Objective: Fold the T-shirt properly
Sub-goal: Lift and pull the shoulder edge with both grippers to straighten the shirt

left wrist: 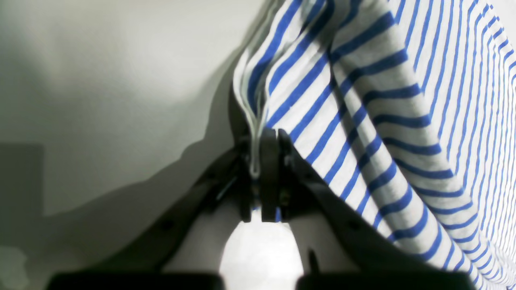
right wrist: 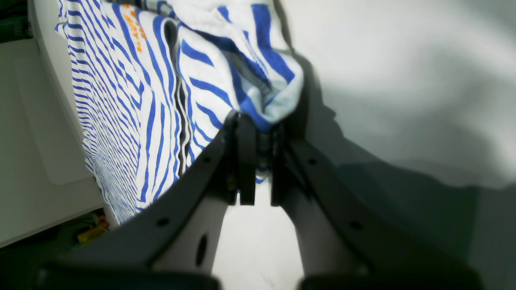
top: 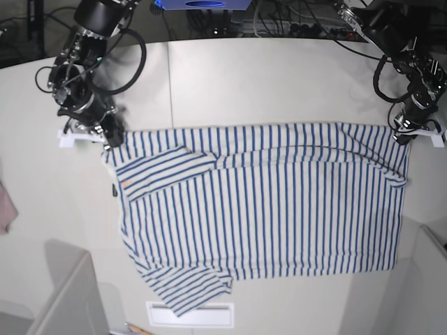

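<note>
The T-shirt [top: 265, 209], white with narrow blue stripes, lies spread across the white table [top: 279, 77], one sleeve sticking out at the lower left. At its far right corner my left gripper [top: 404, 134] is shut on the shirt. The left wrist view shows the jaws of the left gripper [left wrist: 260, 135] pinched on a thin doubled edge of the T-shirt [left wrist: 383, 121]. At the far left corner my right gripper [top: 112, 139] is shut on the cloth. In the right wrist view the right gripper [right wrist: 258, 121] clamps a bunched fold of the T-shirt [right wrist: 133, 100], beside small orange marks [right wrist: 135, 28].
A pinkish cloth scrap [top: 5, 206] lies at the left edge of the table. A white slot plate [top: 188, 314] sits at the front edge below the shirt. Grey panels stand at the lower left [top: 70, 300] and lower right [top: 426, 293]. Cables [top: 293, 24] run along the back.
</note>
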Robot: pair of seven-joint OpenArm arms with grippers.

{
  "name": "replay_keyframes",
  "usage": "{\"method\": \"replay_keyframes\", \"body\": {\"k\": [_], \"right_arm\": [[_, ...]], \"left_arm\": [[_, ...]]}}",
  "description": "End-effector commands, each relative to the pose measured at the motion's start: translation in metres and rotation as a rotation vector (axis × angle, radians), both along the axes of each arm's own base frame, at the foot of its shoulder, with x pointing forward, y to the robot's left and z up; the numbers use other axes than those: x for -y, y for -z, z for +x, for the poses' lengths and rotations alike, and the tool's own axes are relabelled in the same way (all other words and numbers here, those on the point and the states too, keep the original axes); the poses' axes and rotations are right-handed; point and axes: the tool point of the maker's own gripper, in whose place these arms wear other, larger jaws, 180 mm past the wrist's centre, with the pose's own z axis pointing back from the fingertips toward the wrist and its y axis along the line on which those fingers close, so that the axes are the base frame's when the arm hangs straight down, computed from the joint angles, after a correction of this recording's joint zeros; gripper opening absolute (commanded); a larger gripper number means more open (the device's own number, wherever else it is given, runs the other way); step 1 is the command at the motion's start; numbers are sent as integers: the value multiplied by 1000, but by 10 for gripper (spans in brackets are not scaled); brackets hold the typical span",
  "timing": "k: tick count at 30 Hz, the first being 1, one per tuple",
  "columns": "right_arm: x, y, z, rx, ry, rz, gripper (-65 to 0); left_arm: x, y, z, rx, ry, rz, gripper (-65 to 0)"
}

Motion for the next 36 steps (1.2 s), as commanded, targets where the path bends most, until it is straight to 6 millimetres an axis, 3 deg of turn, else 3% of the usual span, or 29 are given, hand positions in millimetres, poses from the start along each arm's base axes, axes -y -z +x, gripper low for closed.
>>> {"method": "replay_keyframes", "body": {"k": [1,7,14,19,25,33,36], "right_arm": [[5,-9,2,6,-3,-19,-650],[7,-42,18,13,-20,4,-650],[13,-79,56,88,-16,26,-650],[1,-116,79,230,-26,188,-650],[6,-90,45,152,-30,201,-650],[12,-42,-21,-15,0,189,-650],[14,-35,-34,-43,11,181,-650]], "left_arm": [[-12,-17,5,20,0,49,-650],[-18,-47,9,-20,44,93,-650],[-32,-113,42,53,42,165,-650],[-33,-119,45,54,46,168,-650],[-31,-94,9,-42,66,185,-650],[-19,-72,-45,-166,101,229,-650],[-16,-60,-60,-202,98,208,-650]]}}
